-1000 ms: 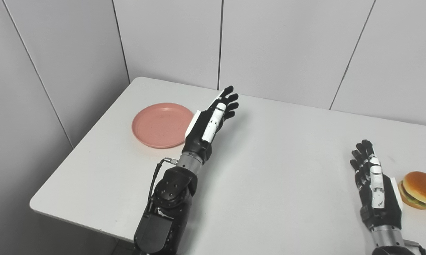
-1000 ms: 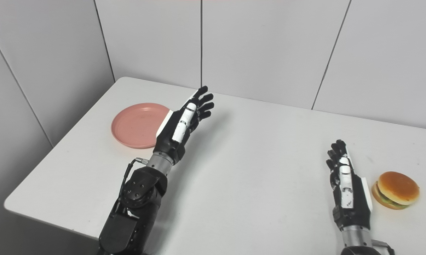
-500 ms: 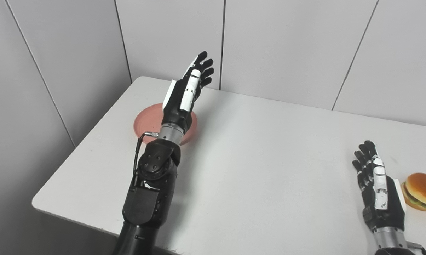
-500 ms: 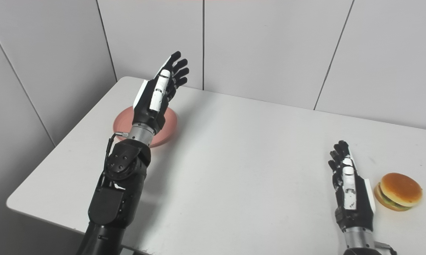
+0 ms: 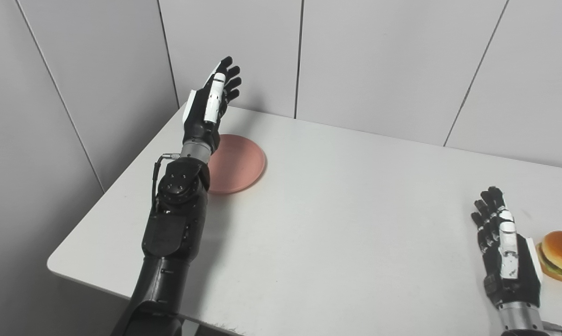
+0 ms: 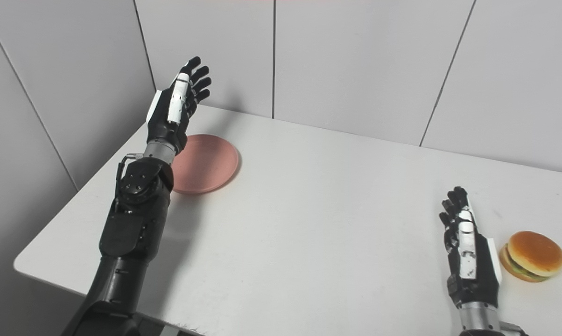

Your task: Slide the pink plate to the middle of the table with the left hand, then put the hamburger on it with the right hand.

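The pink plate [image 5: 238, 161] lies flat near the table's far left corner, its left part hidden behind my left forearm. My left hand [image 5: 209, 108] is raised above the plate's left rim, open, fingers straight and pointing up toward the wall, holding nothing. The hamburger [image 6: 534, 255] sits at the table's right side near the front. My right hand [image 6: 467, 252] rests just left of the hamburger, open with fingers extended, a small gap between them.
The white table [image 5: 346, 210] meets grey wall panels [image 5: 379, 60] along its far edge and its left side. Its left front corner [image 5: 52, 266] is rounded.
My left arm has lifted and swung left, from right of the plate to above its left rim. The camera has shifted slightly. The plate, hamburger and right hand have not moved.
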Controlling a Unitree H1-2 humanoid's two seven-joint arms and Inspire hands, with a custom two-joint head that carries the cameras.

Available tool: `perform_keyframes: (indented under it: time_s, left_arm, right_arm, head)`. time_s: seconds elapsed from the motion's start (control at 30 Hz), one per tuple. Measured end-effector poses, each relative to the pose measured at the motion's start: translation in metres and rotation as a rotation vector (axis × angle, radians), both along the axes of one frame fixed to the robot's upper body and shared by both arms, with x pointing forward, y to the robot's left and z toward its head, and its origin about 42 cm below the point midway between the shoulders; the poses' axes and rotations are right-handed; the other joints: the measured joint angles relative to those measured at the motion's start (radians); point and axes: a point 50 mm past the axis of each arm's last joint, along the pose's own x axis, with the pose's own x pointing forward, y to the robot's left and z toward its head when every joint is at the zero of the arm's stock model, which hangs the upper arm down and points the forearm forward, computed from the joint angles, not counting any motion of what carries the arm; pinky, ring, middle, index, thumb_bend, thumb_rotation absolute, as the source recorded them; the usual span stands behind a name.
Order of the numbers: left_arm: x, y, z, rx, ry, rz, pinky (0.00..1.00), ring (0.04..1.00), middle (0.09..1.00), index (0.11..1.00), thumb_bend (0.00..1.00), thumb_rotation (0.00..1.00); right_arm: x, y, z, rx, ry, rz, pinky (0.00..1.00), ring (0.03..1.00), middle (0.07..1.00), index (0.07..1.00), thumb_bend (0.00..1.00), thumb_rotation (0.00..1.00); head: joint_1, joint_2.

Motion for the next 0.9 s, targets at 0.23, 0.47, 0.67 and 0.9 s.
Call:
perform_keyframes:
  time_s: [0.23, 0.47, 0.67, 0.9]
  left_arm:
    - [0.003, 0.027, -0.007, -0.015, 0.028, 0.040, 0.89, 0.887, 0.895, 0.867, 0.40, 1.00]
    - [0.000, 0.045, -0.006, -0.084, 0.017, 0.052, 0.93, 0.920, 0.911, 0.896, 0.38, 1.00]
    - [0.000, 0.064, -0.005, -0.127, 0.031, 0.050, 0.94, 0.922, 0.912, 0.898, 0.39, 1.00]
    - [-0.001, 0.078, -0.011, -0.184, 0.064, 0.059, 0.91, 0.911, 0.910, 0.894, 0.34, 1.00]
  right_arm:
    - [0.000, -0.001, 0.000, 0.003, 0.000, -0.002, 1.00, 0.981, 0.975, 0.970, 0.20, 1.00]
    - [-0.001, -0.001, 0.001, 0.007, -0.005, -0.003, 1.00, 0.986, 0.978, 0.975, 0.19, 1.00]
    - [-0.002, -0.002, 0.002, 0.006, -0.007, -0.004, 1.00, 0.985, 0.977, 0.975, 0.20, 1.00]
    - [-0.003, -0.002, 0.002, 0.006, -0.008, -0.007, 1.00, 0.987, 0.980, 0.977, 0.19, 1.00]
  head:
    - [0.003, 0.000]
    - [0.003, 0.005]
    - [0.003, 0.011]
    - [0.006, 0.012]
